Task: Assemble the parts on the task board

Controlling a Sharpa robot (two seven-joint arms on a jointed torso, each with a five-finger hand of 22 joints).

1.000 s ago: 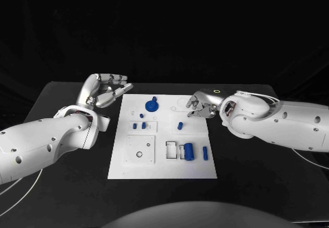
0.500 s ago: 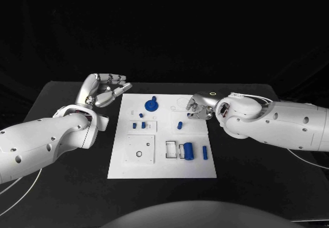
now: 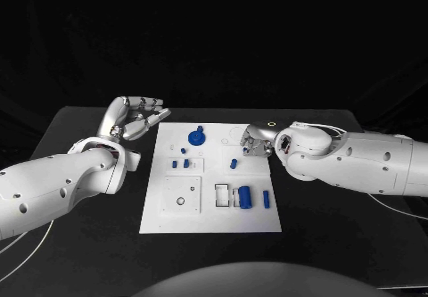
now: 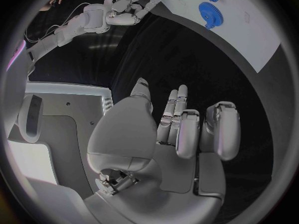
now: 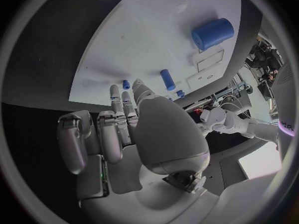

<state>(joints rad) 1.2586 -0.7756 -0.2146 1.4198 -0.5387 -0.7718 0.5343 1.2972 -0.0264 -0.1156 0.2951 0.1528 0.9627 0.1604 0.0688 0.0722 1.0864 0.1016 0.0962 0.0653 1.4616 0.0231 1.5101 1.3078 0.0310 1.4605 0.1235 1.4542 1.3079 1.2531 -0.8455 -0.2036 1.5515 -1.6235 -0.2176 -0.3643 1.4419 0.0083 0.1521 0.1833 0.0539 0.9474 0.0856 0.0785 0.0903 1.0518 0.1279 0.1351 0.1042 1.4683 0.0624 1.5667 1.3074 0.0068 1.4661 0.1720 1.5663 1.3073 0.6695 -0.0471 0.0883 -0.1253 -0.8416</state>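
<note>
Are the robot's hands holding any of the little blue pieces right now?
No. The left hand is beside the task board holding nothing, and the right hand is over the board's far part with nothing in its fingers.

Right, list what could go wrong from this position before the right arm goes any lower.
1. The right robot hand hangs over the white task board's far right part with fingers apart; lowering blind, it may knock the small blue peg nearby out of place.
2. Its bulky white forearm crosses close to the board's right edge and could nudge the board.
3. The left robot hand, open beside the board, does not steady it.
</note>
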